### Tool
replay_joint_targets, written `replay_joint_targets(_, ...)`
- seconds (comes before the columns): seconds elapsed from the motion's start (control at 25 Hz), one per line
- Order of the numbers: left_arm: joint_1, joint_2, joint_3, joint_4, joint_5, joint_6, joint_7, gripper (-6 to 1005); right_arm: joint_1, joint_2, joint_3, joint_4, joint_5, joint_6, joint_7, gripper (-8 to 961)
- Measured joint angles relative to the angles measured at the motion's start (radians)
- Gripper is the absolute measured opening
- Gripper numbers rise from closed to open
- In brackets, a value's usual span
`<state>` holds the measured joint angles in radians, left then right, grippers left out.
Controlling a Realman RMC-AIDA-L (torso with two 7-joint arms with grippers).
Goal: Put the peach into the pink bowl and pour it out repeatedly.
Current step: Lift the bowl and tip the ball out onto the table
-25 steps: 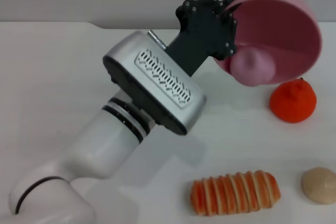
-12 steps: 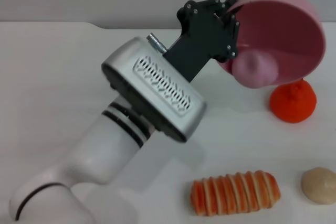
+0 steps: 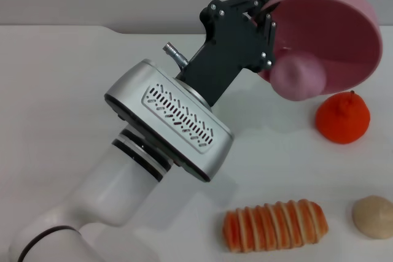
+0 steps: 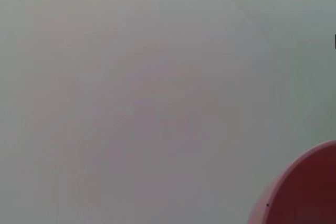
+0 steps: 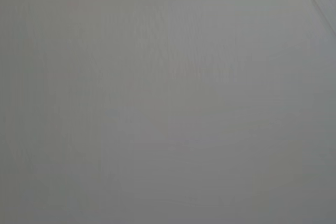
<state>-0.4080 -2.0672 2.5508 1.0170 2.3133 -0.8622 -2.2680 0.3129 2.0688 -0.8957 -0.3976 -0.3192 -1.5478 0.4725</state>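
Note:
In the head view my left gripper (image 3: 269,13) is shut on the left rim of the pink bowl (image 3: 334,35) and holds it lifted above the table at the back right. The bowl is tipped steeply, its opening facing me. The pale pink peach (image 3: 299,77) lies at the bowl's lowest rim, partly over the edge. A piece of the bowl's rim (image 4: 307,192) shows in the corner of the left wrist view. The right gripper is out of view, and its wrist view holds only bare table.
A bright orange fruit (image 3: 342,118) stands on the white table (image 3: 61,90) just below the bowl. A striped orange bread roll (image 3: 275,225) lies near the front edge. Beside it at the far right sits a beige round lump (image 3: 373,216).
The left arm has lifted and turned its wrist, tipping the bowl more steeply. The peach still lies at the bowl's lower rim.

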Motion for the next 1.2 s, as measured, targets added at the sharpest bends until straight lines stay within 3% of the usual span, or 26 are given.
replay_joint_targets(0.2, 0.007, -0.001, 0.004, 0.000, 0.000, -0.009, 0.005, 45, 0.000, 0.001, 0.000, 0.002, 0.000, 0.000, 0.001, 487)
replay_joint_targets(0.36, 0.021, -0.001, 0.026, -0.016, 0.000, -0.093, 0.006, 45, -0.001, 0.003, 0.000, 0.003, 0.002, 0.000, 0.004, 484)
replay_joint_targets(1.2, 0.027, -0.001, 0.036, -0.029, 0.000, -0.140, 0.007, 45, 0.003, 0.001, 0.000, 0.010, 0.000, -0.006, 0.026, 469)
